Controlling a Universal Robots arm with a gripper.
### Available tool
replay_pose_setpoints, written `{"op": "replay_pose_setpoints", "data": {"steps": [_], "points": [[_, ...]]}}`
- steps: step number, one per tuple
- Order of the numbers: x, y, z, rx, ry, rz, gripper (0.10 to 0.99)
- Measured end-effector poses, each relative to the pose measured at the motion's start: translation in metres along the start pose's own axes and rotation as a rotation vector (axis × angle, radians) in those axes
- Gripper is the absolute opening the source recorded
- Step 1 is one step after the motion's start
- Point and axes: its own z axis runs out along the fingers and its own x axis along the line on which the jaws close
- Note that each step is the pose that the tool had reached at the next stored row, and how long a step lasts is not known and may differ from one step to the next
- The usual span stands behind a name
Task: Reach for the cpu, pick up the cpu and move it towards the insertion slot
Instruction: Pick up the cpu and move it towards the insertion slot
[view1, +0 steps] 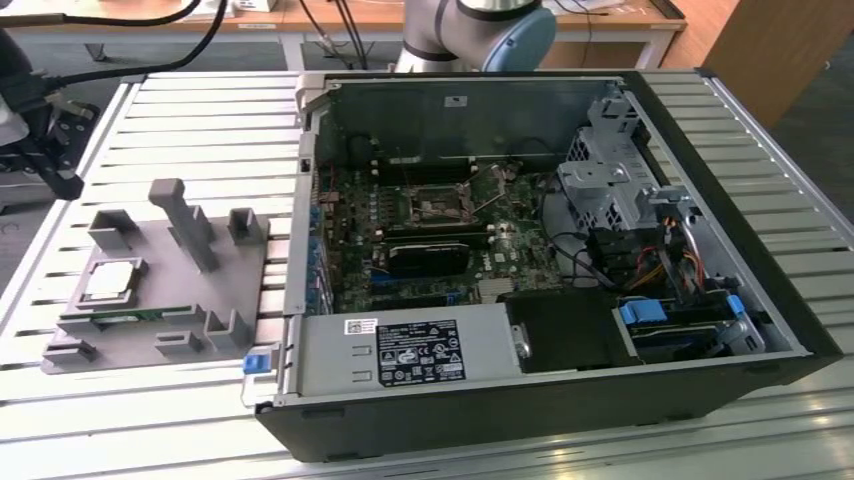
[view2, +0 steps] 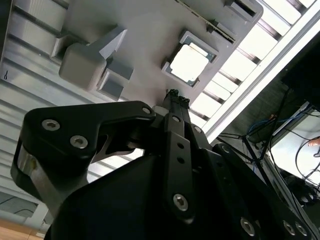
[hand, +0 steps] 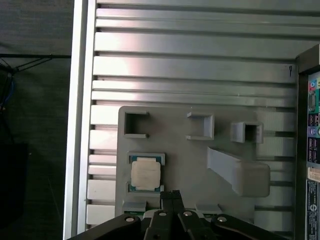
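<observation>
Currently: cpu (view1: 111, 281) flat in its tray (view1: 214, 290), gripper (hand: 172, 195) closed and empty close by.
A slatted metal worktop (view1: 174, 110) carries an open computer case (view1: 747, 200) on the exterior view's right, and the grey tray on its left, just beside the case. Inside the case the insertion slot (view1: 437, 207), a silvery frame with a dark centre, sits on the motherboard (view1: 514, 240), well apart from the tray. The cpu lies shiny side up in a square recess of the tray. In both wrist views the gripper's fingers (view2: 174, 107) are pressed together with nothing between them, their tips near that recess and clear of the chip.
</observation>
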Motion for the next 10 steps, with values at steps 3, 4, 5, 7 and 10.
{"op": "replay_pose_setpoints", "data": {"steps": [3,4,5,7,10], "points": [[0.0029,-0.0006,0.0033,0.000,0.0000,0.000,0.106],[0.0039,-0.0008,0.0044,0.000,-0.0002,0.000,0.106],[0.0048,-0.0010,0.0055,0.000,-0.0003,0.000,0.106],[0.0066,-0.0013,0.0076,0.000,-0.0003,0.000,0.106],[0.0093,-0.0019,0.0106,0.000,-0.0003,0.000,0.106]]}}
